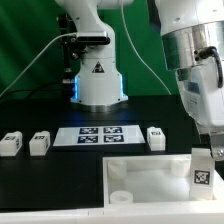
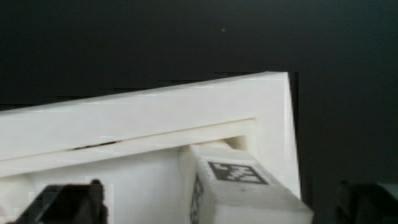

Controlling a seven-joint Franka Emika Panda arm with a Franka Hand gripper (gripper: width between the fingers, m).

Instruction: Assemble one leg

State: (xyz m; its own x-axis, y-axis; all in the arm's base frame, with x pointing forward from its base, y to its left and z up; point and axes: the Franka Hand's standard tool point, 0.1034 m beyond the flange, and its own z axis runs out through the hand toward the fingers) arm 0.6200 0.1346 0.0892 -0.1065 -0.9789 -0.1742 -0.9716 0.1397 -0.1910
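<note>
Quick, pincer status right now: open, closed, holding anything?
Pincer: open wide, fingers either side of the leg at the tabletop corner, not clamped on it.

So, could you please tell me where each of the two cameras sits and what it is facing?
Exterior view: sits across the table facing the robot's base; sees the marker board, loose legs, the white tabletop, and the arm with its gripper over the tabletop's corner.
Wrist view: rides on the wrist, looking down past two dark fingertips at the tabletop's corner.
Shared: the tabletop and the tagged leg standing at its corner.
</note>
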